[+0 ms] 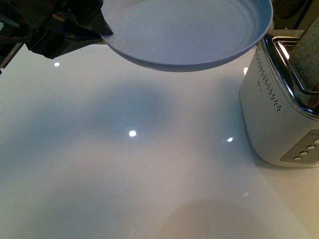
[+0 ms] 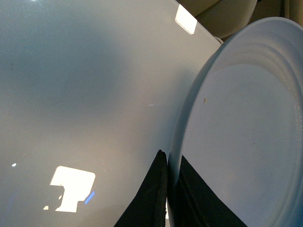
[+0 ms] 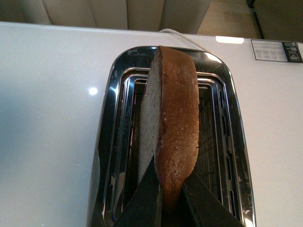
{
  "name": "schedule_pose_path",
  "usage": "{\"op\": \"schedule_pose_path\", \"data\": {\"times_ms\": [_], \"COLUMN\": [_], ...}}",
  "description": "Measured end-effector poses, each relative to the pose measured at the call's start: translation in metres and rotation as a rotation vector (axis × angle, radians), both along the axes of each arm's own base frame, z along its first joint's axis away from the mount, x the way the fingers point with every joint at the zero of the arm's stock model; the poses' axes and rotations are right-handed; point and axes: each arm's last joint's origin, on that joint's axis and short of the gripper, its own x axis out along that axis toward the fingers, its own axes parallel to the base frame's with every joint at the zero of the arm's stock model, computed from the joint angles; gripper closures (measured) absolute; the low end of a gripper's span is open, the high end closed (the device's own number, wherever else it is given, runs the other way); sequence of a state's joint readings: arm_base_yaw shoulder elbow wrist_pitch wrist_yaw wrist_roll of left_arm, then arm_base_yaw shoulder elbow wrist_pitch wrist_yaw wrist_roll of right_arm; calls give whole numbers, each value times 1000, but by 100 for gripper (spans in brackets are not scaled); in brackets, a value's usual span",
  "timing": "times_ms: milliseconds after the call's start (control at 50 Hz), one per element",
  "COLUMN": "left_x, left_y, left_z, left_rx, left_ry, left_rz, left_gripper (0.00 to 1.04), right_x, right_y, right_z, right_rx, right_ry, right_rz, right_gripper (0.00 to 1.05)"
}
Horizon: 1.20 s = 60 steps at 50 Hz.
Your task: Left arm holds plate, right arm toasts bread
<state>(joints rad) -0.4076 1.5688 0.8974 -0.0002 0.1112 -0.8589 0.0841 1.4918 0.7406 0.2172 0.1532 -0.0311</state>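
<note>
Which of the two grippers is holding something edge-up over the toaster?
The right gripper: it pinches the bread upright above the slots of the toaster. The left gripper instead clamps the rim of the plate, held in the air.

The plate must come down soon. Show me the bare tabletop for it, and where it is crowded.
Free: the broad white table left of the toaster, from under the plate held by the left claw back toward the robot. Crowded: the right side, where the right claw grips the bread at the toaster's slot.
</note>
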Motion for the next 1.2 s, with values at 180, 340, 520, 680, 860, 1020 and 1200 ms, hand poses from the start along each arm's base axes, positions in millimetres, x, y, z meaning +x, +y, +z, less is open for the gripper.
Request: {"op": "schedule_pose_path", "data": {"times_ms": [180,340,520,680,860,1020,1200], "left_x": [0,0,0,0,0,0,0], "left_y": [0,0,0,0,0,0,0], "left_z": [0,0,0,0,0,0,0], "left_rx": [0,0,0,0,0,0,-1], "left_ry": [0,0,0,0,0,0,-1], "left_rz": [0,0,0,0,0,0,0], "left_gripper": [101,101,101,101,101,101,101], "right_x": [0,0,-7,-14,-26,-50,-66], "right_y": [1,3,2,1,-2,-8,-14], "right_z": [-13,-23,-32,-37,-24,-3,7], "right_rx": [10,17,17,28,45,21,39], "right_ry": [34,39,52,53,-21,-165,-302], "right_rz": [1,5,1,-7,-28,-108,-106], "right_gripper": [102,101,73,50,23,9,13]}}
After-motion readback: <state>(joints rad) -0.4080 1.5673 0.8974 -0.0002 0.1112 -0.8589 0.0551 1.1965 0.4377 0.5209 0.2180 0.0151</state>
